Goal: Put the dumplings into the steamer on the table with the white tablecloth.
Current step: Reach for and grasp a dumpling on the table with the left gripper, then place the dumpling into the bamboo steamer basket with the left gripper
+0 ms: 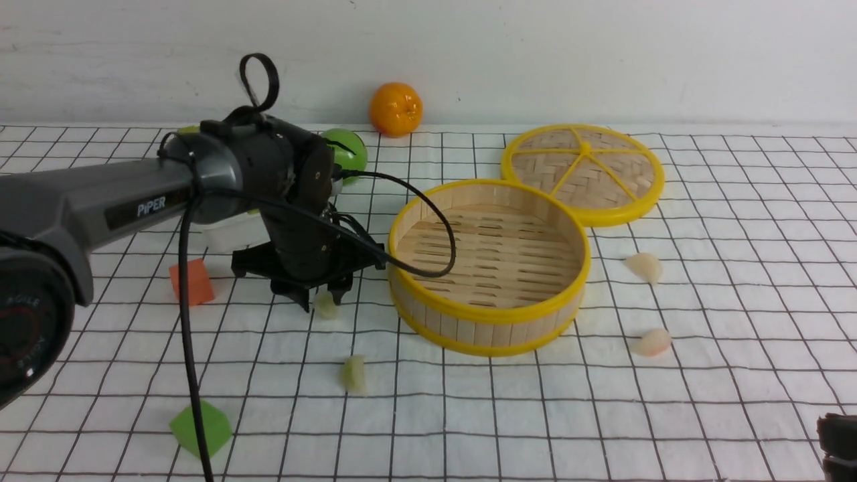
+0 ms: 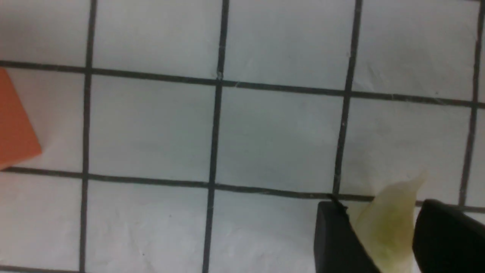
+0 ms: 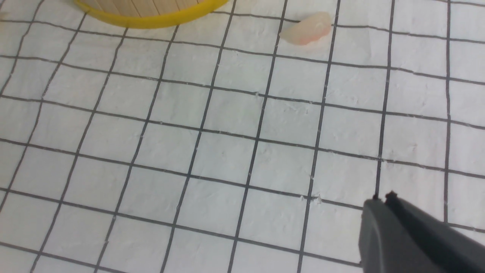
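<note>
Closest to the lens is the fat dark joint of your left arm (image 1: 30, 328). Follow that arm out and the left gripper (image 1: 326, 293) is down at the white gridded table (image 1: 736, 402) with its jaws parted, one finger on each side of a pale green dumpling (image 2: 386, 223). That dumpling sits on the cloth right under the gripper. In the wrist view its long axis seems to run along the gap, so the jaws would close across the thin way, which looks fine to me. Can't tell if the pads touch it yet. The steamer (image 1: 489, 314) is empty and just to the gripper's right, so after the pinch I reckon it's a lift over the rim and a short hop sideways. The other green dumpling (image 1: 354, 375) lies nearer the camera. A pinkish dumpling (image 1: 645, 266) and a second pinkish dumpling (image 1: 653, 342) sit past the steamer on the right. Your right gripper (image 3: 380, 203) is closed, empty and at the near right corner, so those two look like its job.
</note>
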Tool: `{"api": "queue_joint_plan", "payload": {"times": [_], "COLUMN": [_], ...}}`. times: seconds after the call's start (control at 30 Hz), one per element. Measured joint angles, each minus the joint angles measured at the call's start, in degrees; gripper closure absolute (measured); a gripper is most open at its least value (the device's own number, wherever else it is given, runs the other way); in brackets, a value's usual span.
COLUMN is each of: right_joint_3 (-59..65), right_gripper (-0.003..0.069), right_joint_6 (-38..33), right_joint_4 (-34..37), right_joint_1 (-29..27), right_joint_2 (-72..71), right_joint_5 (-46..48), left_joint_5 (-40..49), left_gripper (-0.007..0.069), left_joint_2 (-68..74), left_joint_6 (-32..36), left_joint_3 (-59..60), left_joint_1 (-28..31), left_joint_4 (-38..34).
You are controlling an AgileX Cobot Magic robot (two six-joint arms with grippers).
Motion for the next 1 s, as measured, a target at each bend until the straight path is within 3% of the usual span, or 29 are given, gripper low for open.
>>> {"api": "queue_joint_plan", "payload": {"times": [0.2, 0.5, 0.7, 0.8, 1.0], "right_joint_3": [0.0, 0.0, 0.0, 0.0, 0.0], "right_gripper": [0.0653, 0.0646, 0.0645, 0.0643, 0.0639], "right_joint_6": [0.0, 0.0, 0.0, 0.0, 0.0], "right_joint_4": [1.0, 1.2, 1.3, 1.3, 1.4], "right_joint_1": [0.0, 0.0, 0.0, 0.0, 0.0], "right_joint_2": [0.0, 0.0, 0.0, 0.0, 0.0], "right_joint_5": [0.0, -0.1, -0.5, -0.9, -1.1], "left_joint_5": [-0.1, 5.4, 8.9, 7.8, 9.4], "left_gripper": [0.047, 0.0473, 0.0473, 0.0473, 0.0473], "left_joint_2": [0.8, -1.1, -5.8, -4.5, 6.6], "left_joint_6": [0.1, 3.3, 11.9, 15.9, 11.1], "left_joint_3": [0.0, -2.8, -14.4, -20.1, -28.6], "left_joint_1": [0.1, 0.1, -0.9, -4.3, -8.5], "left_joint_4": [-0.7, -2.5, -11.8, -16.5, -12.9]}}
